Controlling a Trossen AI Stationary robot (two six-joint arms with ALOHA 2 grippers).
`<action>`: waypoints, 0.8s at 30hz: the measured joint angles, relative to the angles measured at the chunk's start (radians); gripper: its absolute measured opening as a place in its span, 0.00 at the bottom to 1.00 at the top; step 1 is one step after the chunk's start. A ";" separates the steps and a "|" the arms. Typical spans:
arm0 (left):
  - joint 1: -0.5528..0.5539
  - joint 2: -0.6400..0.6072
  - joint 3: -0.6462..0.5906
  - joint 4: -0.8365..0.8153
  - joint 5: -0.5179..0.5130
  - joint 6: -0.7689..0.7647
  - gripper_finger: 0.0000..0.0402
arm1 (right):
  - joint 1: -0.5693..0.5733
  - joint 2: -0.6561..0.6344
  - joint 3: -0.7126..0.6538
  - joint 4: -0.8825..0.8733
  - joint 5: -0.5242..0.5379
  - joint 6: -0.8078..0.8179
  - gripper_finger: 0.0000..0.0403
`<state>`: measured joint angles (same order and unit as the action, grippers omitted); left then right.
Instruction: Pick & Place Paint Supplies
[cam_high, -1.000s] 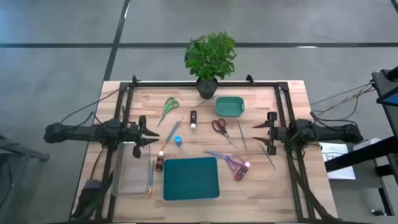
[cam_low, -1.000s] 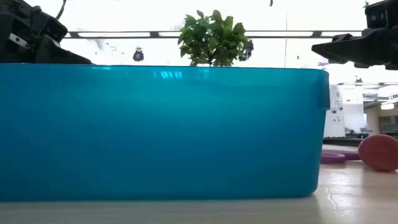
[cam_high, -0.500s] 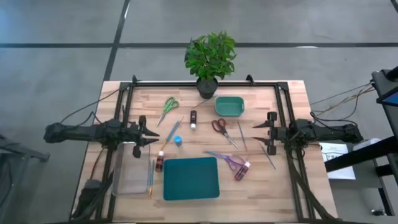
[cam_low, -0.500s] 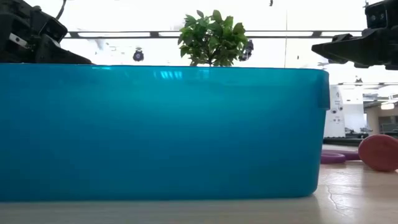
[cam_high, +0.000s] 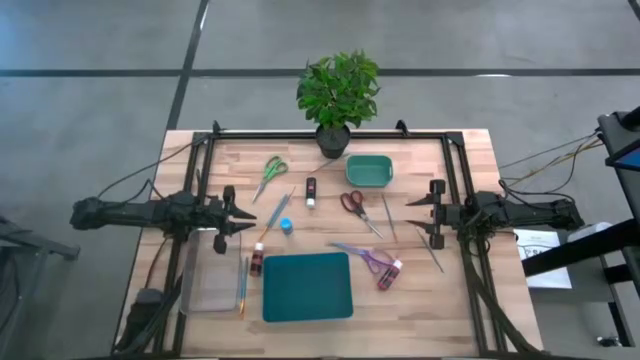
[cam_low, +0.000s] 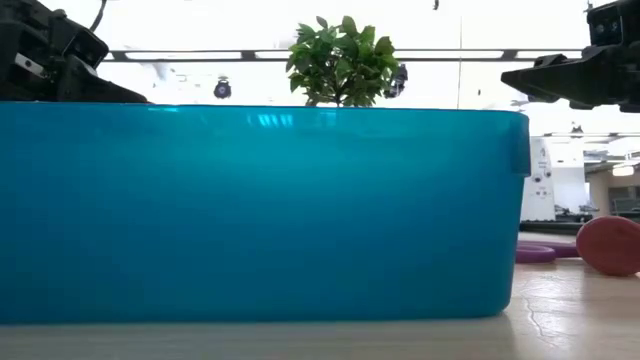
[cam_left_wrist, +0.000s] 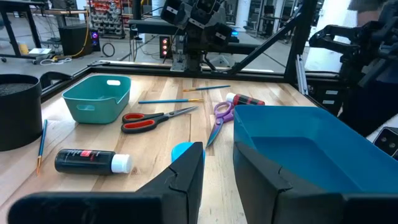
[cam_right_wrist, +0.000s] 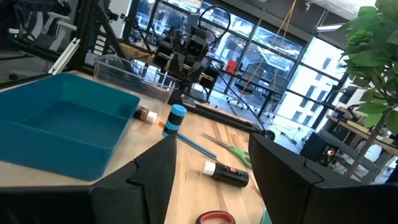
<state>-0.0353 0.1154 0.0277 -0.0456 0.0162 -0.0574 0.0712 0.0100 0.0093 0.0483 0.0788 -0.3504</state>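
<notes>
floor (cam_high: 100, 60): grey concrete with dark seams
windows (cam_right_wrist: 292, 68): tall, bright, ahead of the right gripper
shelving (cam_left_wrist: 112, 9): far off

bottles (cam_high: 311, 192): 4 | brushes (cam_high: 277, 217): at least 6 | scissors (cam_high: 269, 173): 3 | bins (cam_high: 308, 286): 3 | plant (cam_high: 338, 92): 1

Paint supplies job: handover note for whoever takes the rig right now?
Left gripper at the table's left edge, right gripper at its right edge; both jaws open and empty.
Blue bin empty as far as the wrist views show.
Loose on the table: black bottle, blue bottle, dark red bottle, pinkish bottle, brush.
Done: nothing placed.
Left: everything.
</notes>
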 joint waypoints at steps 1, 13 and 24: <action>0.000 0.000 0.000 0.000 0.000 0.000 0.24 | 0.001 0.000 0.000 0.000 0.000 0.001 0.49; 0.000 0.000 0.000 0.000 0.000 0.000 0.24 | 0.000 0.000 0.000 0.000 0.001 -0.059 0.49; 0.000 0.000 0.000 0.000 0.000 0.000 0.24 | 0.000 0.000 0.000 0.009 0.000 -0.190 0.49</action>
<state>-0.0350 0.1152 0.0278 -0.0456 0.0165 -0.0576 0.0715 0.0105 0.0090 0.0573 0.0791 -0.5403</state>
